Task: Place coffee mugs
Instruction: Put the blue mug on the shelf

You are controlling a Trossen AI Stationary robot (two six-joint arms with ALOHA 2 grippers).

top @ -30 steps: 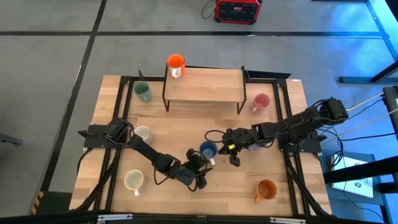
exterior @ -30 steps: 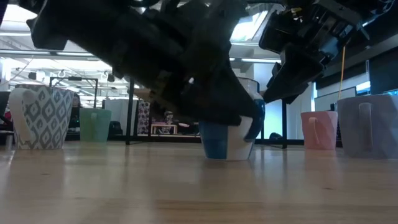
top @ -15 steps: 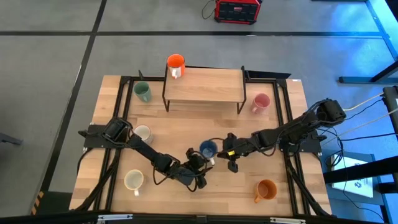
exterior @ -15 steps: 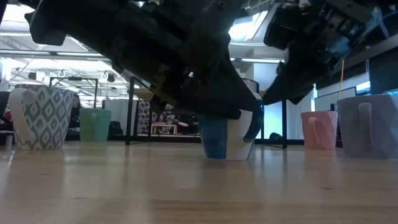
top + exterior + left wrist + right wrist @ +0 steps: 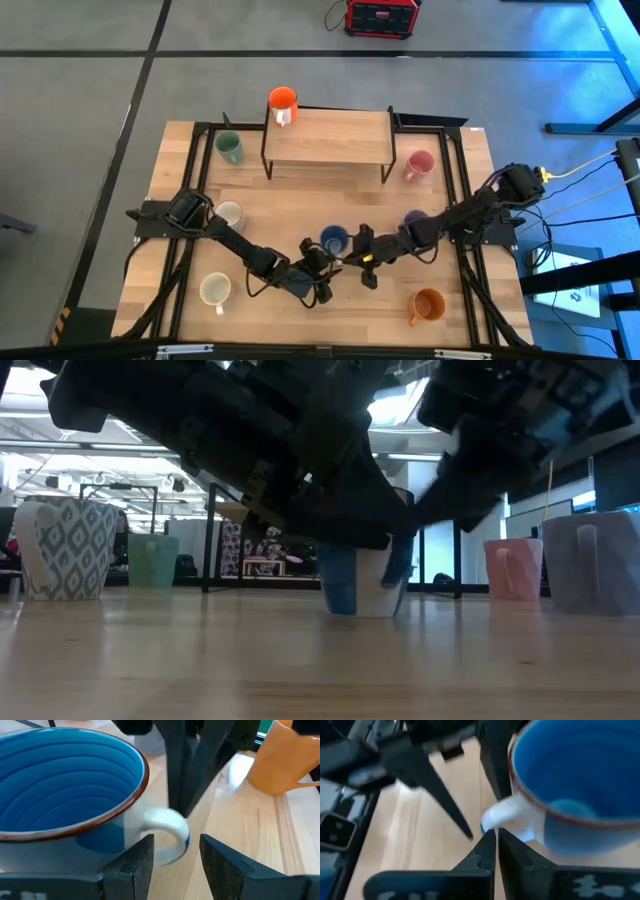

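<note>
Care with the white handle looks key: the blue mug (image 5: 334, 239) stands mid-worktop (image 5: 300, 205), the left gripper (image 5: 175, 855) with jaws parted astride that handle, the right gripper (image 5: 497, 847) pressed shut beside it, so squeeze squarely before lifting.

Blue mug (image 5: 65, 785) fills the near view, its pale handle (image 5: 167, 832) sitting between the left gripper (image 5: 176, 862)'s parted fingers (image 5: 137, 865). An orange mug (image 5: 282, 757) stands farther off on the wooden table (image 5: 250, 830).
</note>
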